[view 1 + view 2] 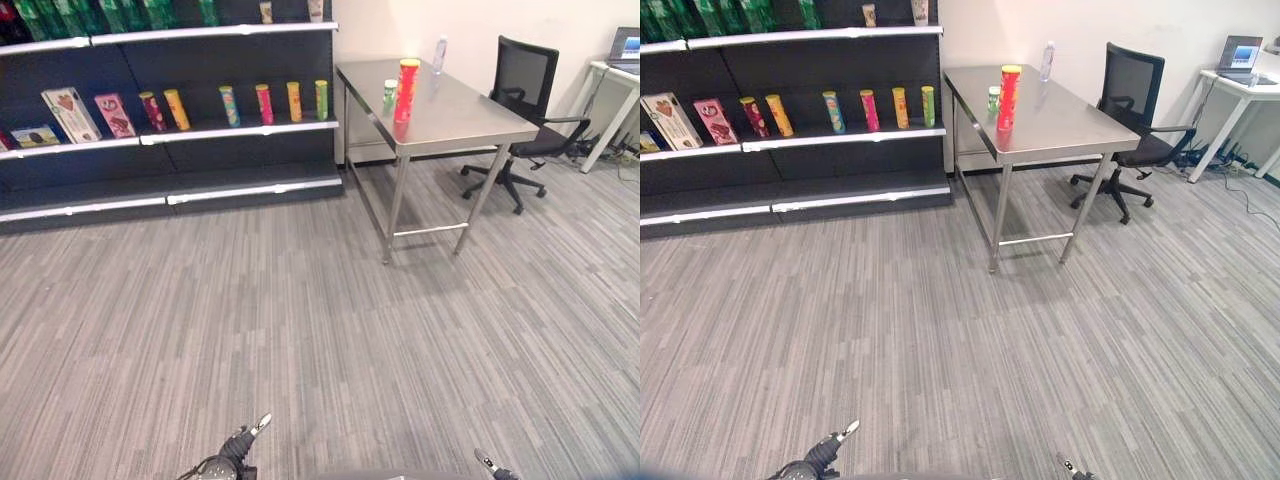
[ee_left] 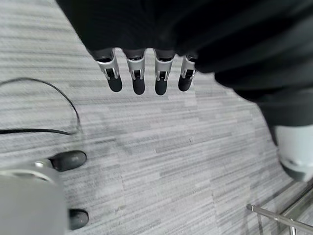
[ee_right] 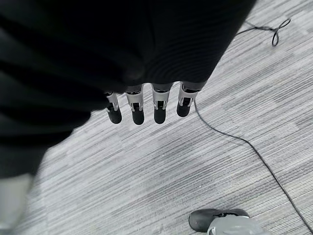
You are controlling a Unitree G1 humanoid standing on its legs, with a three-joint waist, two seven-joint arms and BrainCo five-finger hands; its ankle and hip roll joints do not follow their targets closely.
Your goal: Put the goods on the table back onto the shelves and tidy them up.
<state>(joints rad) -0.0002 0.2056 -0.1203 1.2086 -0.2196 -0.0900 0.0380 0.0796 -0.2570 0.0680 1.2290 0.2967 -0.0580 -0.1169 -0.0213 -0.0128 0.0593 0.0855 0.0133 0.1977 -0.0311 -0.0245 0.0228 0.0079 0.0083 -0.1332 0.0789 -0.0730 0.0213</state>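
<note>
Both hands relaxed, empty: left hand [image 2: 146, 73], right hand [image 3: 146, 105]. Tall red cylindrical can [image 1: 407, 90] upright on brushed-steel table [image 1: 470, 115].

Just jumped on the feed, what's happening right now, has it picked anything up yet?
Nothing is picked up yet. The robot stands on the carpet, away from the steel table, where a tall red can, a small green can and a clear bottle wait. The left hand and right hand hang open and empty. The shelf to the table's left holds a row of cans.
</note>
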